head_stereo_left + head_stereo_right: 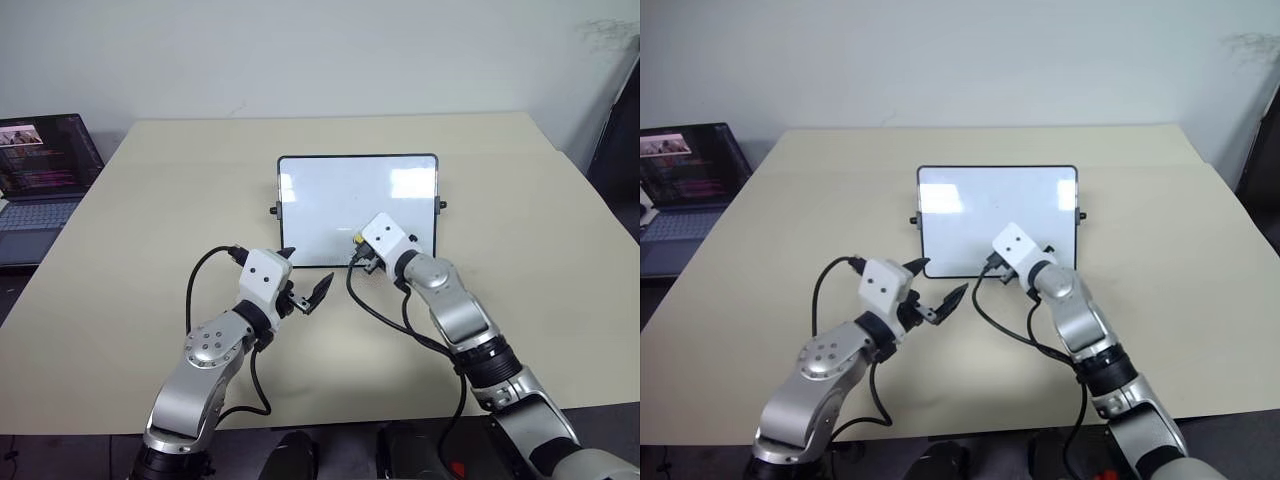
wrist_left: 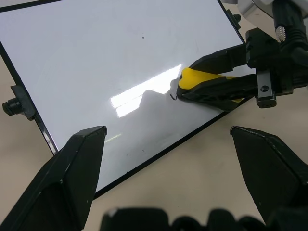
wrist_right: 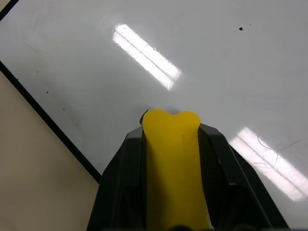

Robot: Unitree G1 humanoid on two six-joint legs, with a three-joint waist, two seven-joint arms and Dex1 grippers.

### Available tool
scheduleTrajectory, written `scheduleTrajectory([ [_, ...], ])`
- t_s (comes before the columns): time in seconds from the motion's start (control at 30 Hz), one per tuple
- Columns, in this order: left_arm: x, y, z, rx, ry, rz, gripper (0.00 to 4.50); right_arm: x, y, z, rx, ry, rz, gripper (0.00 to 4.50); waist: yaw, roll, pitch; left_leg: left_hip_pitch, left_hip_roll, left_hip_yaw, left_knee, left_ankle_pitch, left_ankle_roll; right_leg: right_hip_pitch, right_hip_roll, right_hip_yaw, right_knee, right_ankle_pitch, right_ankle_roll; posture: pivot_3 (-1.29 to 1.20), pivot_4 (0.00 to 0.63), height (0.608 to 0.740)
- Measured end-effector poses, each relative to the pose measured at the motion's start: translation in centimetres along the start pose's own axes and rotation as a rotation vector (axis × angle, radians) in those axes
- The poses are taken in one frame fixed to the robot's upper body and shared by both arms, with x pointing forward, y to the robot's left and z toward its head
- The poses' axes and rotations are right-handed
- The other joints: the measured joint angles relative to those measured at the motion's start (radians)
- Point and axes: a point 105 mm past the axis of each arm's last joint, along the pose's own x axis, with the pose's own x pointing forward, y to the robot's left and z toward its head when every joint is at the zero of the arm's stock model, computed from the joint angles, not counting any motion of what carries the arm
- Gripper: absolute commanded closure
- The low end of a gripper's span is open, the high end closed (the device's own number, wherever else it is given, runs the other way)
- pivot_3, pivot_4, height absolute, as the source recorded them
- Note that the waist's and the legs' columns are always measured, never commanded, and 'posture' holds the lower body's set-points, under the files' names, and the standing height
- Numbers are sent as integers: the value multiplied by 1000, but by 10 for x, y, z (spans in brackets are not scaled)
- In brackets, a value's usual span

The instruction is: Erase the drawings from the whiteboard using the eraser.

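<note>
The whiteboard (image 1: pixel 340 195) stands tilted at the table's middle, its white face almost bare. My right gripper (image 1: pixel 358 244) is shut on the yellow eraser (image 2: pixel 193 78), whose tip presses against the board's lower part near the bottom frame. One small dark hook of the drawings (image 2: pixel 173 97) remains just beside the eraser's tip. The right wrist view looks along the eraser (image 3: pixel 172 159) between the two black fingers (image 3: pixel 120 178), with the glossy board beyond. My left gripper (image 1: pixel 306 276) hovers open in front of the board's lower left corner, holding nothing.
An open laptop (image 1: pixel 40 170) sits off the table's left side. The beige table (image 1: pixel 540 250) spreads wide around the board. Black knobs (image 1: pixel 275 210) stick out from the board's sides. Cables loop from both wrists.
</note>
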Motion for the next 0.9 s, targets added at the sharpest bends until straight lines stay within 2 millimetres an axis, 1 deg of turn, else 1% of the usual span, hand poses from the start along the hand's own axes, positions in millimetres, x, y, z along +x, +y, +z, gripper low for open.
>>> scheduleTrajectory([
  [0.3, 0, -1, 0, 1, -2, -3, 0, -1, -1, 1, 18, 1, -4, 3356, 0, 0, 0, 0, 0, 0, 0, 0, 0, 0, 0, 0, 0, 0, 0, 0, 150, 740],
  [0.37, 0, -1, 0, 0, -3, -3, 0, -1, -5, 7, 28, -18, -18, 3356, 0, 0, 0, 0, 0, 0, 0, 0, 0, 0, 0, 0, 0, 0, 0, 0, 150, 740],
  [0.43, 0, -1, 0, 0, -3, -3, 0, -1, -6, 18, 26, -51, -28, 3356, -1, 0, 0, 0, 0, 0, 0, 0, 0, -1, 0, 0, 0, 0, 0, 0, 150, 740],
  [0.5, 0, -2, 0, -1, -4, -5, 0, 0, -5, 31, 33, -89, -27, 3356, -1, 0, 0, 0, 0, 0, -1, 0, 0, -1, 0, 0, 0, 0, 0, 0, 150, 740],
  [0.6, 1, -2, 0, -1, -3, -9, 0, 1, -1, 39, 36, -116, -19, 3356, -1, 0, 0, -1, 0, 0, -1, 0, -1, -1, 0, 0, -1, 0, 0, 0, 150, 740],
  [0.73, 1, -2, 0, -1, -3, -8, 0, 6, 4, 34, 11, -107, -14, 3356, 0, 0, 0, -1, 0, 0, -1, 0, -1, -1, 0, 0, -1, 0, 0, 0, 150, 740],
  [0.83, 0, -2, 0, -1, -3, -7, 0, 12, 13, 25, -64, -85, 11, 3356, -1, 0, 0, -1, 0, 0, -1, 0, -1, -1, 0, 0, -1, 0, 0, 0, 150, 740],
  [0.9, 0, -3, -1, -4, -1, -9, 0, 14, 14, 16, -101, -71, 18, 3356, -1, 0, 0, -1, 0, 1, -1, 0, -1, -1, 0, 0, -1, 0, 0, 0, 150, 740],
])
